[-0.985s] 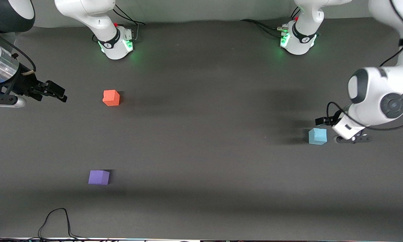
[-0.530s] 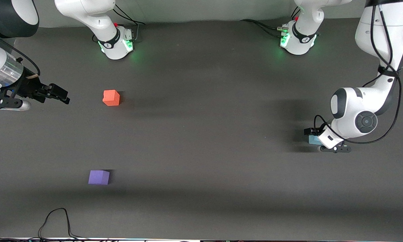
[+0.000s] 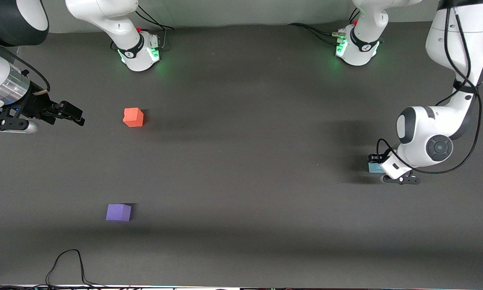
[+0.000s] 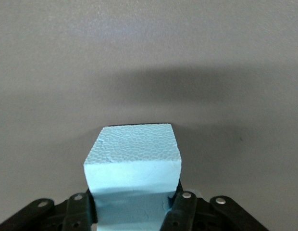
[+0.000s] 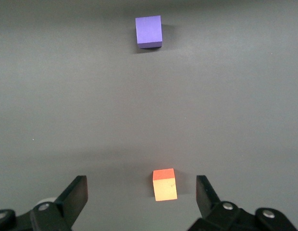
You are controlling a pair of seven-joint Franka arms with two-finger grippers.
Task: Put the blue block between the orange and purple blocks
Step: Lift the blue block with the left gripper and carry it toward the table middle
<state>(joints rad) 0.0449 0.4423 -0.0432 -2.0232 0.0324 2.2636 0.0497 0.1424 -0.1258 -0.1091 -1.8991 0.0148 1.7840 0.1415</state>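
— Where's the blue block (image 4: 133,166)?
— Down at the left arm's end, on the table (image 3: 241,169), clamped between the left gripper's (image 4: 134,209) fingers.
— And the right gripper (image 5: 142,195)?
— Spread open, in the air near the orange block (image 3: 133,117); the purple block (image 3: 118,212) sits nearer the camera.

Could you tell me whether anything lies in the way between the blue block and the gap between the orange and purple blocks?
Nothing visible does. The blue block sits between the left gripper's fingers at the left arm's end of the table. Only bare table shows from there to the gap between the orange block and the purple block.
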